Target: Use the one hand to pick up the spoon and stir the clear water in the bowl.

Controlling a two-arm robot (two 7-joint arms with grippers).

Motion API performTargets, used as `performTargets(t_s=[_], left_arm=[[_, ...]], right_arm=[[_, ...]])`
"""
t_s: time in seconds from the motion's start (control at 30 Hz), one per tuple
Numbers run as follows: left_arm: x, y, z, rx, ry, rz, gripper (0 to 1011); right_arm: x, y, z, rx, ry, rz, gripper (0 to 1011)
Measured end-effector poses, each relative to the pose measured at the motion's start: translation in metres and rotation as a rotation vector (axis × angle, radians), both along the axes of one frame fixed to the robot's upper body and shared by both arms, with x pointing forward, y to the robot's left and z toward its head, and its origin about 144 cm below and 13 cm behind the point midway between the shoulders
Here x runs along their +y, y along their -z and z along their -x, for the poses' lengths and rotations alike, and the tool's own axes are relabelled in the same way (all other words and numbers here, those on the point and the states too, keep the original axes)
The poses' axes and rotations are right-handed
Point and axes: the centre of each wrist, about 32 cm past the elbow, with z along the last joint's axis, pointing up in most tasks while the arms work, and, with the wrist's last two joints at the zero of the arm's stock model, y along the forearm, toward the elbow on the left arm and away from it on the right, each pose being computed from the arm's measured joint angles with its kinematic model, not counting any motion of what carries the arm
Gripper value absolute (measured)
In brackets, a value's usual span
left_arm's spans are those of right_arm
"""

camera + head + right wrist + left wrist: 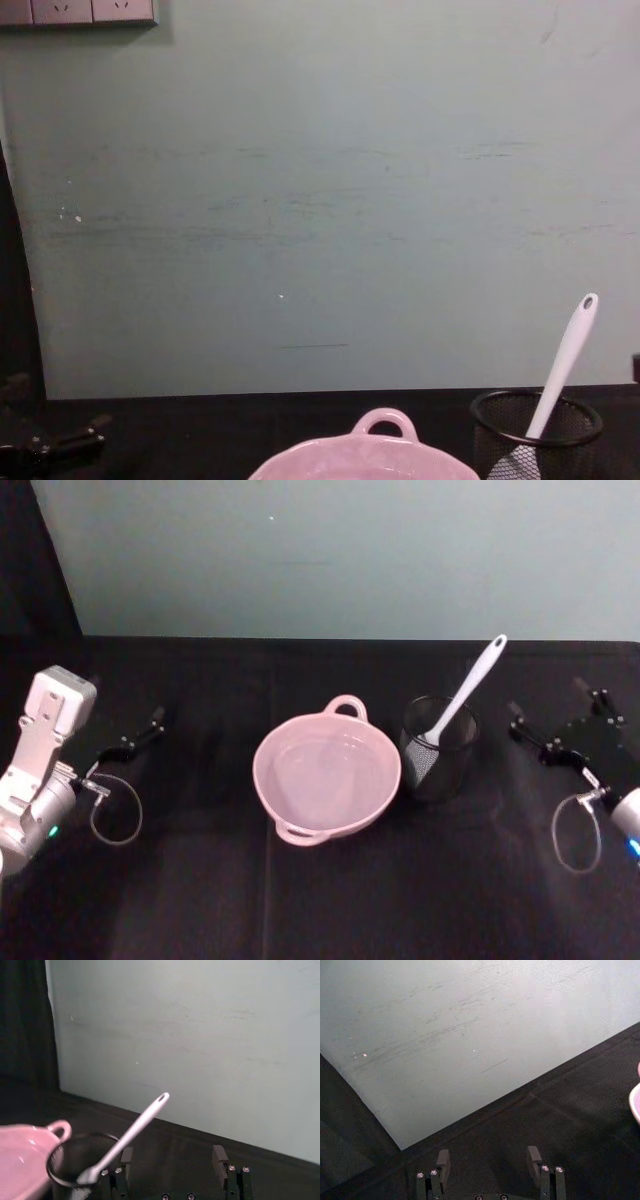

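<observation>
Mid-tabletop sits the pink bowl of clear water, and just beside it toward the right edge a mesh cup props the spoon blade-down, its handle leaning out, seemingly kept graspable for the released right gripper near that edge, while the left gripper, also released, idles by the left edge.

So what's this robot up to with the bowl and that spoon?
Nothing is being handled yet. The spoon leans in a black mesh cup just right of the pink bowl, which holds clear water. The left gripper and the right gripper sit open and empty at either side of the table, the right one nearer the cup.
</observation>
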Motion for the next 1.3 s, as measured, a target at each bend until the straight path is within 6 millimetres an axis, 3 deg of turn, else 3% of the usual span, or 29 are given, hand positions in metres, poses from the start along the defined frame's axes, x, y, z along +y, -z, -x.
performTargets(t_s=[0.6,1.0,1.3], left_arm=[[0.0,0.0,0.0,0.0,0.0,0.0,1011],[0.0,0.0,0.0,0.0,0.0,0.0,1011],[0.0,0.0,0.0,0.0,0.0,0.0,1011]], right_arm=[[0.029,0.0,-0.057,0.134,-0.064,-0.389,1003],[0.041,0.005,-0.072,0.187,-0.08,-0.606,998],[0.043,0.008,-0.072,0.205,-0.076,-0.664,786]])
